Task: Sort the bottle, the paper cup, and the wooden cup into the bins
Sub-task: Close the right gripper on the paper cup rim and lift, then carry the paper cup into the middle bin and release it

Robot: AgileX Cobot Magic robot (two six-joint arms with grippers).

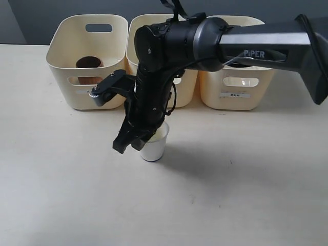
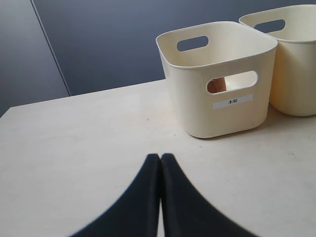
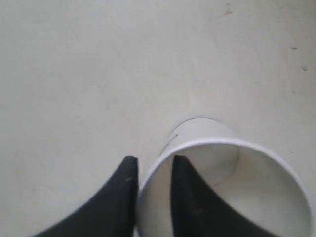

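One hand point(image 3: 153, 197) astride paper cup point(image 3: 222, 182) rim.

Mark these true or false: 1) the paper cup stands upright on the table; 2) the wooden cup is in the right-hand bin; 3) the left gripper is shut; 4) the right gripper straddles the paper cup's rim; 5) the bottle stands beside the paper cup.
1) True: the paper cup stands upright.
2) False: the wooden cup sits in the leftmost bin.
3) True: the left gripper is shut.
4) True: the right gripper has one finger inside, one outside.
5) False: no bottle shows there.
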